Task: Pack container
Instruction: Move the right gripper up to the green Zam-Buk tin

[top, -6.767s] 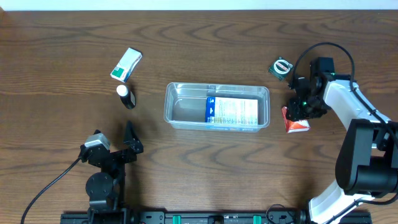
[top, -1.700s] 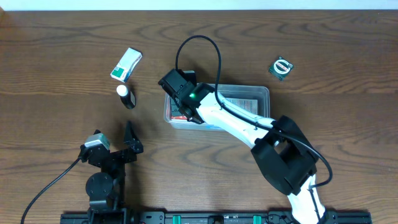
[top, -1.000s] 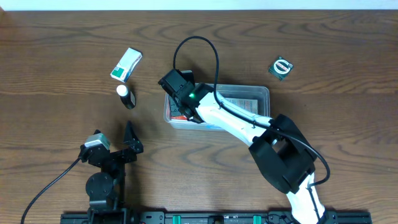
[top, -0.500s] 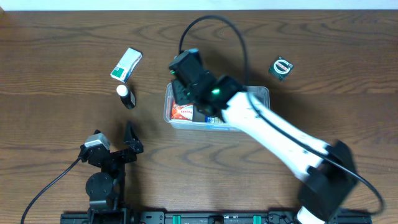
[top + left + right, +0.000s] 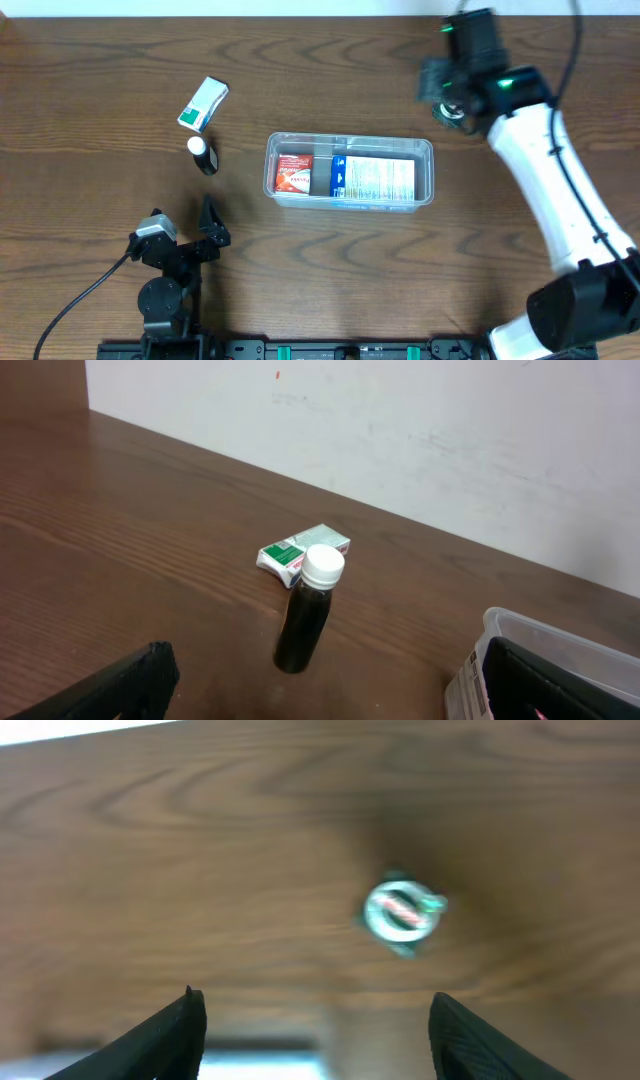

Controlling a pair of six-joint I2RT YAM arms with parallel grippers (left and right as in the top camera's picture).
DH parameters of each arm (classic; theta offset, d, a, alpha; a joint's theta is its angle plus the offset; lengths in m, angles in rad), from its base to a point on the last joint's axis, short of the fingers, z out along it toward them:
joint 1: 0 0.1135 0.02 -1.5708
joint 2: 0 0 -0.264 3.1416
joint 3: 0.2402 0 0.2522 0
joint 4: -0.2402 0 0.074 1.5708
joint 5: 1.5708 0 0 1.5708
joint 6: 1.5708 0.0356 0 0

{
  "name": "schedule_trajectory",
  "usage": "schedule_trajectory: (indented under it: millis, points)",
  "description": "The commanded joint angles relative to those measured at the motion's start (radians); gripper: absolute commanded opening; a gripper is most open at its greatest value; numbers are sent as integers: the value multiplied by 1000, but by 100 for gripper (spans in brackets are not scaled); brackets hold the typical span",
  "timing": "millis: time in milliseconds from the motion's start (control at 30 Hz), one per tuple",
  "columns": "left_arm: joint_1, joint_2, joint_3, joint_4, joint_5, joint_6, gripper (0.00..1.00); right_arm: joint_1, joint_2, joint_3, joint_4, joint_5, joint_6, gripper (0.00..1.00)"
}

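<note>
The clear container (image 5: 424, 152) lies mid-table. It holds a red box (image 5: 293, 175) at its left end and a blue-and-white box (image 5: 373, 180) beside that. My right gripper (image 5: 440, 85) is open and empty, raised over the far right of the table near a round green tin (image 5: 453, 110). In the right wrist view the tin (image 5: 400, 912) lies ahead of the open gripper (image 5: 325, 1040). My left gripper (image 5: 207, 222) rests open near the front left. Its wrist view shows a dark bottle (image 5: 310, 608), a green-and-white box (image 5: 303, 551) and the container's corner (image 5: 515, 635).
The dark bottle with a white cap (image 5: 203, 155) stands left of the container, and the green-and-white box (image 5: 203, 103) lies behind it. The table's far edge meets a white wall (image 5: 400, 420).
My right gripper was at the container's left end with the red box. It has let go of it there and swung up and right to the green tin. The left arm has not moved.
</note>
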Motion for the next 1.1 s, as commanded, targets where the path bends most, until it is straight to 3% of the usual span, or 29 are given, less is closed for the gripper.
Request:
schedule_trajectory:
  millis: [0, 167, 367, 1067]
  points:
    - [5, 0, -21, -37, -5, 16, 98, -63, 46, 7, 10, -46, -12, 69]
    - [5, 0, -21, -37, -5, 16, 98, -105, 139, 7, 66, -77, -8, 70]
    - [5, 0, -21, -37, -5, 16, 98, -107, 268, 7, 173, -74, 7, 83]
    - [5, 0, -21, -37, -5, 16, 98, -134, 444, 6, 219, 35, 202, 82]
